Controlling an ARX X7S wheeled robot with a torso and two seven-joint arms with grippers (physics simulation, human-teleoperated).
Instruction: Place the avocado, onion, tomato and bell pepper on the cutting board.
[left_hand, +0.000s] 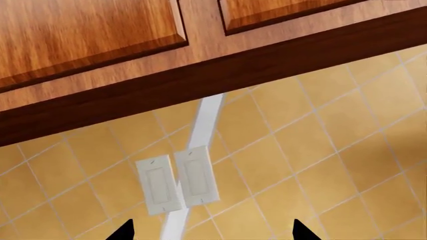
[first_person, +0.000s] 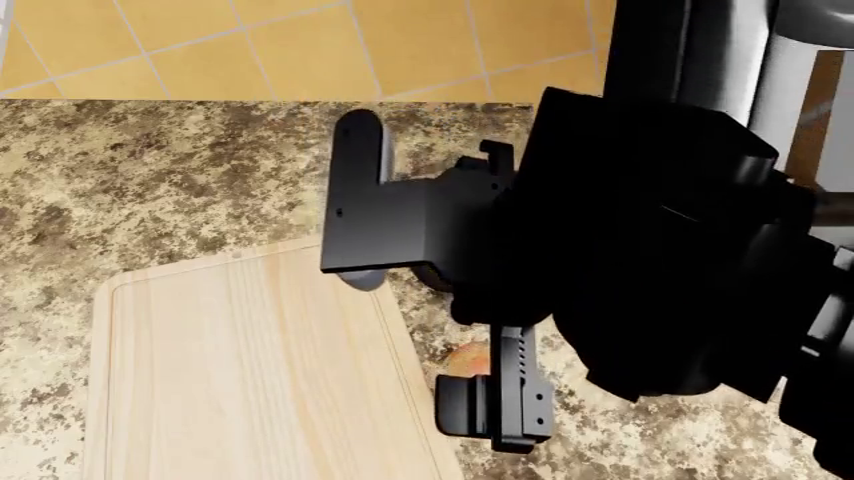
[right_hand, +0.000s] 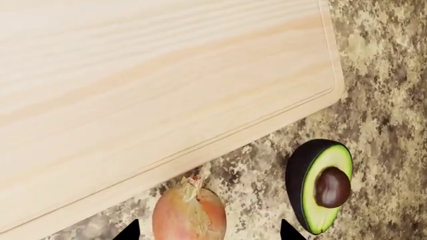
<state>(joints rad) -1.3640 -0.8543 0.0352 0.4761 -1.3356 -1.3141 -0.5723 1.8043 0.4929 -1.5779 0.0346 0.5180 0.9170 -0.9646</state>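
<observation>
Looking down past our right arm, we see its black gripper (first_person: 497, 405) low over the speckled brown granite counter (first_person: 160, 190), just off the right edge of the large pale light-wood cutting board (first_person: 240, 370); its two fingertips stand apart in the right wrist view, so we read the jaws as spread with nothing between them. Beside that gripper in the head view a sliver of the small tan-peach papery onion (first_person: 466, 358) shows on the stone, close to the board's edge but off it; the right wrist view shows the same onion (right_hand: 189, 215) whole, lying on the counter just beside the board (right_hand: 153, 85), between the two dark fingertips (right_hand: 128, 231). Near the onion, apart from it, the halved avocado (right_hand: 320, 185) lies with dark green skin, yellow-green flesh and round brown pit turned up; it too rests on the granite (right_hand: 387, 75), off the board. We cannot find the tomato or the bell pepper in any view. Farther off, the yellow tiled wall (first_person: 267, 40) rises behind the counter. Our left gripper (left_hand: 213, 231) points at that wall (left_hand: 333, 150), its tips spread wide and holding nothing; beyond them sit two white wall switches (left_hand: 177, 180) under reddish wooden cabinets (left_hand: 87, 35).
</observation>
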